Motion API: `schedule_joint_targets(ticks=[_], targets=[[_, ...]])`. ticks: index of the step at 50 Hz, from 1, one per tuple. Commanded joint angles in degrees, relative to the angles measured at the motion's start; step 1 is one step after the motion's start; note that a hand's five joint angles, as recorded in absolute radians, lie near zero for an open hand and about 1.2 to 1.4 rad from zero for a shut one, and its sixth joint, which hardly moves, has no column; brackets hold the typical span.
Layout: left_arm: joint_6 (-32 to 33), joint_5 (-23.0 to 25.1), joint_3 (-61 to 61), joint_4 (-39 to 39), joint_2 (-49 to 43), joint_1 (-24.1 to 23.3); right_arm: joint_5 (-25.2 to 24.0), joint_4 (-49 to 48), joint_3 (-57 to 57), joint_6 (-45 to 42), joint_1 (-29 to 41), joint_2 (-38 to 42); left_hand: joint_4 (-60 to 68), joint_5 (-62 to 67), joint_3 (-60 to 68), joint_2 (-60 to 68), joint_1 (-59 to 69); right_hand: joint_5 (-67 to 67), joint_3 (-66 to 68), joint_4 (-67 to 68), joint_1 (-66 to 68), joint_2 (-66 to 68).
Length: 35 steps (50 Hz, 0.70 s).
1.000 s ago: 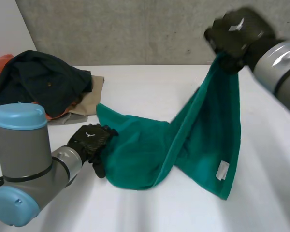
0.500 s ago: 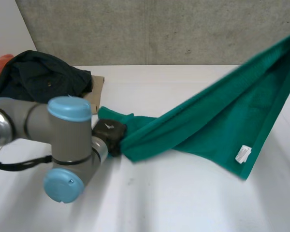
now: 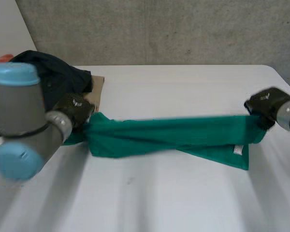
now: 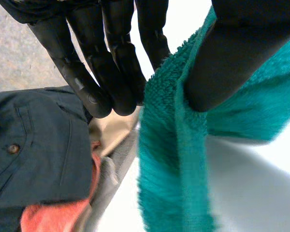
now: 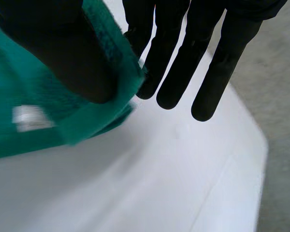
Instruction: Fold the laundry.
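A green towel hangs stretched in a long band across the middle of the white table, a white label on its lower right part. My left hand holds the towel's left end; in the left wrist view the thumb pinches the towel's edge against the fingers. My right hand holds the right end; in the right wrist view its thumb presses the green towel against the fingers.
A pile of laundry sits at the table's far left: a dark garment on top, a beige piece beside it, an orange piece behind. In the left wrist view the dark garment lies just past my fingertips.
The right hand has swung down from high up to a little above the table at the right, and the left hand has moved left and back. The towel went from bunched to pulled out straight.
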Motion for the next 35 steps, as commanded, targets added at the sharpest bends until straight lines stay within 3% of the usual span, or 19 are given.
schedule_joint_targets(ticks=[1, 5, 10, 23, 30, 35], targets=[[-0.9, 0.2, 30.5, 6.0, -11.6, -1.0, 7.8, -14.7, -18.7, 9.2, 2.8, 4.9, 11.5, 15.0, 12.1, 11.7, 15.8, 12.9, 11.9, 11.5, 15.1, 12.6], [-3.0, -0.3, 38.3, 18.4, -9.7, -0.2, 13.1, -25.3, -24.6, 17.0, 2.7, 3.4, 11.5, 15.0, 12.1, 11.7, 15.8, 12.9, 11.9, 11.5, 15.1, 12.6], [-7.2, -1.2, 34.3, 30.6, -4.4, 0.6, 13.9, -35.9, -22.6, 22.9, 2.2, -2.1, 11.5, 15.0, 12.1, 11.7, 15.8, 12.9, 11.9, 11.5, 15.1, 12.6], [-9.6, -0.8, 2.0, 32.1, 4.6, 2.1, 4.7, -36.3, -0.2, 21.9, 1.4, -7.8, 11.5, 15.0, 12.1, 11.7, 15.8, 12.9, 11.9, 11.5, 15.1, 12.6], [-9.3, 2.0, -12.1, 33.5, 0.2, 2.2, -0.1, -34.9, 13.2, 18.4, 0.1, -4.9, 11.5, 15.0, 12.1, 11.7, 15.8, 12.9, 11.9, 11.5, 15.1, 12.6], [-8.2, 2.6, -15.2, 33.2, -6.4, 2.4, -1.6, -32.9, 18.0, 13.3, -0.7, 0.0, 11.5, 15.0, 12.1, 11.7, 15.8, 12.9, 11.9, 11.5, 15.1, 12.6]])
